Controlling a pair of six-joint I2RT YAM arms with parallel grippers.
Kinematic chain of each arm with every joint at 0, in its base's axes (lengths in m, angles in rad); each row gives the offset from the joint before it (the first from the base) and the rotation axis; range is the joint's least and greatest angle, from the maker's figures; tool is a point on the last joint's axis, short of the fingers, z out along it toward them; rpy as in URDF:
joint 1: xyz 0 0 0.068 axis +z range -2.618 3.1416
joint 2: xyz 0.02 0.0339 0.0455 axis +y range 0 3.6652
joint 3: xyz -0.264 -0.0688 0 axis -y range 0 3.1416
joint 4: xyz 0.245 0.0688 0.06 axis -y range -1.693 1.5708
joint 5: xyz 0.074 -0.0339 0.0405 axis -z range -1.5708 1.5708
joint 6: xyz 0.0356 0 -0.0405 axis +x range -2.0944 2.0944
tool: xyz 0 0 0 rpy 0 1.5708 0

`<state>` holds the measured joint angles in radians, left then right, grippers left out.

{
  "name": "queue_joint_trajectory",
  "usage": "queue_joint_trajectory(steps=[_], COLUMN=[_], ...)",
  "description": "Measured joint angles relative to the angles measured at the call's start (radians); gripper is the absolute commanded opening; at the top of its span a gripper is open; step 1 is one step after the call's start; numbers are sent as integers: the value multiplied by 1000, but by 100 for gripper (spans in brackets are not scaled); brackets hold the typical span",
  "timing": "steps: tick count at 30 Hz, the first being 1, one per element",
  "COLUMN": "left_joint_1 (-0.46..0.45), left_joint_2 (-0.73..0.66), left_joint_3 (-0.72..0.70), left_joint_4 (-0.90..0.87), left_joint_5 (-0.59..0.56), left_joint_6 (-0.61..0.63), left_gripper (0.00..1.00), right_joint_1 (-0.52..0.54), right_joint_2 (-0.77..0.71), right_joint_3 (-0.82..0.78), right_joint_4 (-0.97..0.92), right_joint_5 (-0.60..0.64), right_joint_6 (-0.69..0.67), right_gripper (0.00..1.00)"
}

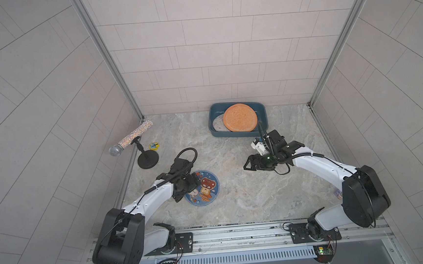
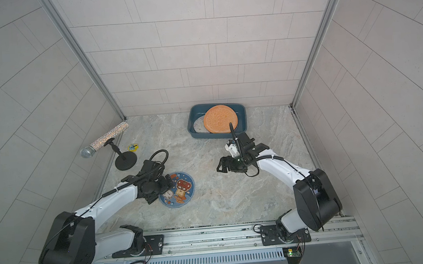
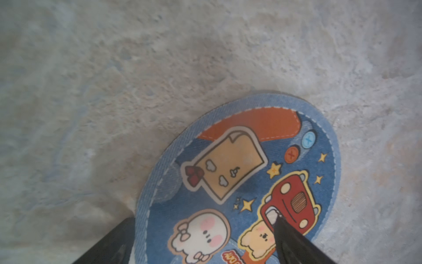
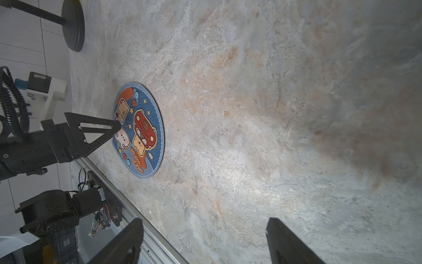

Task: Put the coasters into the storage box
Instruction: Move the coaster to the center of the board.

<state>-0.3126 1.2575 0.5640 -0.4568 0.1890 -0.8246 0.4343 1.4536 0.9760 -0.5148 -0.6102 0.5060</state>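
Observation:
A blue coaster [image 1: 205,187] [image 2: 180,189] printed with cartoon animals and a red car lies flat on the marble table. My left gripper [image 1: 191,188] [image 3: 203,219] is open and straddles its near-left edge. One finger tip sits over the red car, the other just off the rim. The dark teal storage box [image 1: 211,122] [image 2: 190,124] stands at the back. An orange coaster [image 1: 240,118] [image 2: 219,119] lies tilted in it over a pale coaster [image 1: 217,124]. My right gripper [image 1: 248,164] [image 4: 204,220] is open over bare table in front of the box, holding nothing.
A glittery microphone [image 1: 132,138] rests on a stand with a black round base [image 1: 148,160] at the back left, with a small yellow badge [image 1: 153,146] beside it. A metal rail [image 1: 238,234] runs along the front edge. Tiled walls close in the sides and back.

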Motion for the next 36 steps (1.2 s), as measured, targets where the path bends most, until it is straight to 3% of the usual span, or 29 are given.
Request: queue_joint_trajectory(steps=[11,21,36], left_joint_1=[-171,-295,-270], left_joint_2=[137,298,232], left_joint_3=[98,258,192], left_joint_4=[93,33,-5], left_joint_5=[37,19,-50], left_joint_6=[-9,11,-6], left_gripper=[98,98,85], right_joint_1=[54,88,175], right_joint_2=[32,72,241], right_joint_3=[0,0,18], right_joint_4=[32,58,116], right_joint_5=[15,21,55], right_joint_6=[19,31,44], right_gripper=[87,87,71])
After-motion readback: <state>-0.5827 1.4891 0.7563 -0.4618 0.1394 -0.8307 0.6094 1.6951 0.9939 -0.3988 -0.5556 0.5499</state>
